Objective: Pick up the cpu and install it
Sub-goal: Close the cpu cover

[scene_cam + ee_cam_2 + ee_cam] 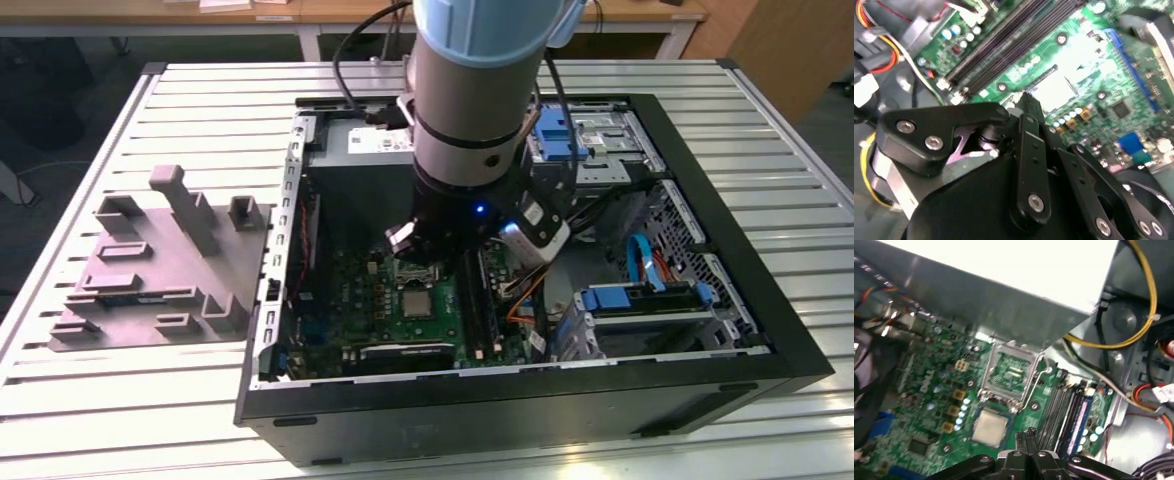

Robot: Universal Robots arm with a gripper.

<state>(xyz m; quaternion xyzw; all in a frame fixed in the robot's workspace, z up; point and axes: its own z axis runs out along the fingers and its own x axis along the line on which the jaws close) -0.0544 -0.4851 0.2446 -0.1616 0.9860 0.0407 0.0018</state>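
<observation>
The cpu [418, 304], a small silver square, lies flat in its socket on the green motherboard [358, 300] inside the open computer case. In the first wrist view the cpu [989, 428] sits just below the swung-open metal socket frame [1011, 371], with the thin wire lever [1033, 387] alongside. My gripper [1029, 436] hangs just beside the cpu, a little above the board, its black fingers [1025, 107] pressed together with nothing between them. The gripper shows below the arm in the exterior view.
The black case wall [534, 400] surrounds the work area. A grey moulded fixture [147, 275] with upright posts stands on the slatted table at the exterior view's left. Memory slots [1069, 412], coloured cables [1134, 335] and a drive cage [647, 310] crowd the socket's surroundings.
</observation>
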